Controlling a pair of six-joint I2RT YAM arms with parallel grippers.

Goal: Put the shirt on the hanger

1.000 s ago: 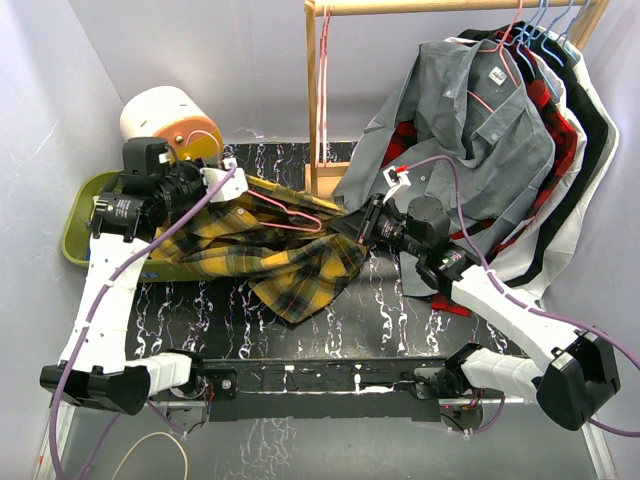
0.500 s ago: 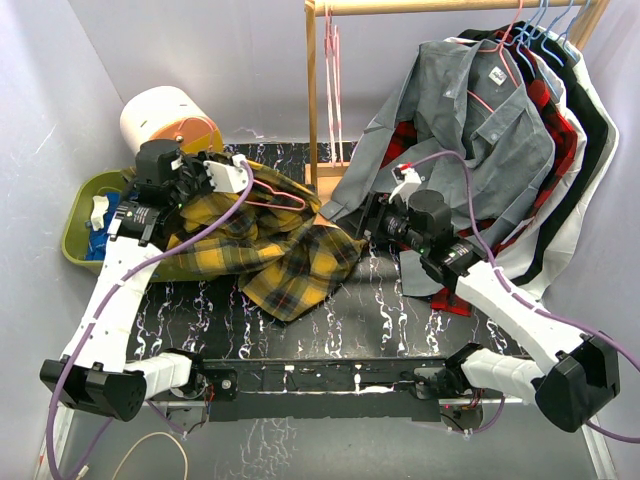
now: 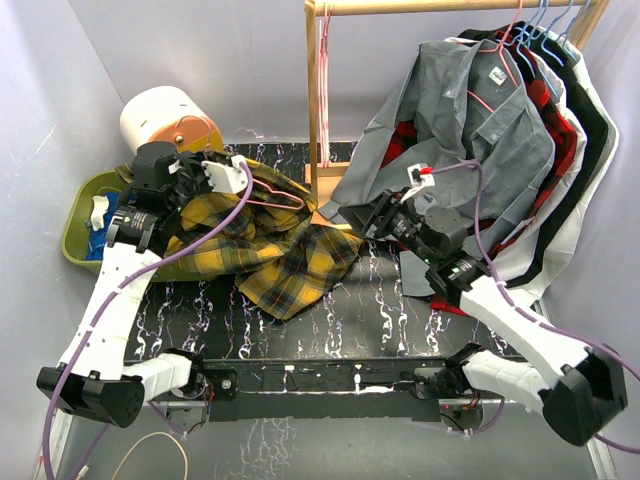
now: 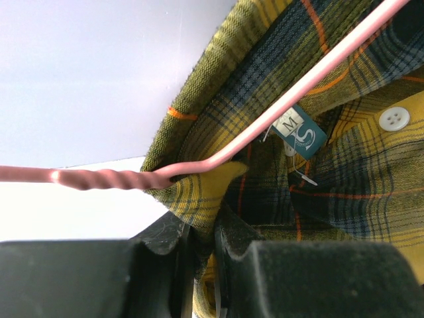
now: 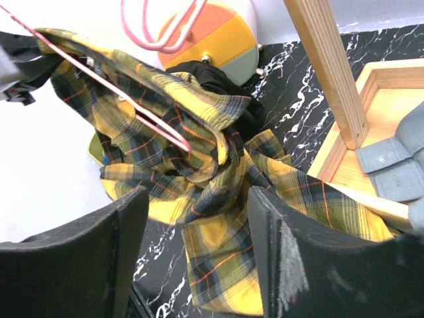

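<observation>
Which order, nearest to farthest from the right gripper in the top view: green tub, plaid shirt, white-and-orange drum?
From the right gripper:
1. plaid shirt, just left of it.
2. white-and-orange drum, back left.
3. green tub, far left.

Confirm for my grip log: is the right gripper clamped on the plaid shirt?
No, the right gripper stands open in its wrist view, the shirt lying beyond it.
</observation>
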